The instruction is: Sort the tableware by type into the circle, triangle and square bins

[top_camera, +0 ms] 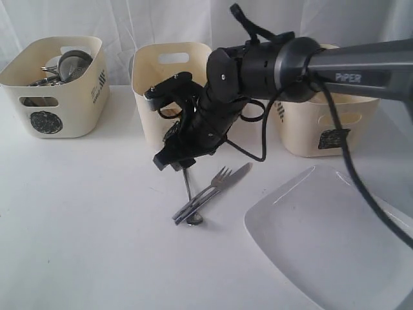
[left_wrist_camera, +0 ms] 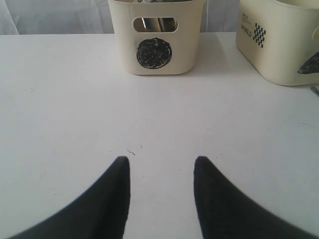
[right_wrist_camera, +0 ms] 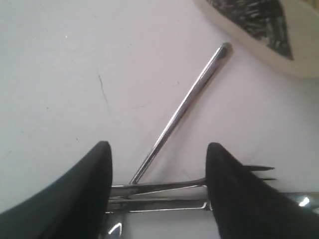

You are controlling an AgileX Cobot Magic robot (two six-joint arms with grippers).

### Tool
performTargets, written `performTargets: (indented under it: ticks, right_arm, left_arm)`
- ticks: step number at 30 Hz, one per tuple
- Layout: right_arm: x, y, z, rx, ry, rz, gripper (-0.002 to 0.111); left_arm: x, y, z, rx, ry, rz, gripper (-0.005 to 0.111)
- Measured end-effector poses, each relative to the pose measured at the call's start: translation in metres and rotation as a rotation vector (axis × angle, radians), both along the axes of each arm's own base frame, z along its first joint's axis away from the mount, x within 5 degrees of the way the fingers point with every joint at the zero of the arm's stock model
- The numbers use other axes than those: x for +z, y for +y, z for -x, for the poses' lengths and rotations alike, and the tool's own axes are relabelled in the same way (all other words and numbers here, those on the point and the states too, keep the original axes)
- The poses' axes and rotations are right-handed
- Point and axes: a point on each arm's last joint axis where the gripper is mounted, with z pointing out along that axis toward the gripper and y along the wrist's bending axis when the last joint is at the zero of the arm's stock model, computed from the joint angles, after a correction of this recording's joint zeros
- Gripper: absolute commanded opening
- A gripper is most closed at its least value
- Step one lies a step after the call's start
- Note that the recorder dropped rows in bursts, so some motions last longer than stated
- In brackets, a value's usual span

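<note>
Over the piled cutlery point(top_camera: 201, 201), the right hand point(right_wrist_camera: 158, 149) tilts down, fingers point(right_wrist_camera: 82, 194) spread

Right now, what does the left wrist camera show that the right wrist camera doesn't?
Only the left wrist view: the circle bin, with steel pieces showing through its handle slot. Only the right wrist view: a steel fork and a slim steel handle lying on the table. Both: the white table, open black jaws, and the edge of a scribble-marked bin, though I cannot tell whether it is the same one.
</note>
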Motion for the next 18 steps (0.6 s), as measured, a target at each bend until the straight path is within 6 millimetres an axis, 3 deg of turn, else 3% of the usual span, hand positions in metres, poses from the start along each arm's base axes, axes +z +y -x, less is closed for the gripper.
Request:
performTargets:
  ticks: [6,18]
  right_arm:
    - [-0.026,0.011,-0.007,-0.045,0.112,0.016,0.053]
    - [-0.063,0.013,-0.01,-0.072,0.195,0.045,0.051]
  left_arm:
    - [0.0,0.0,0.0,0.0,0.0,0.0,0.047]
    - [0.0,0.0,0.0,0.0,0.0,0.0,0.047]
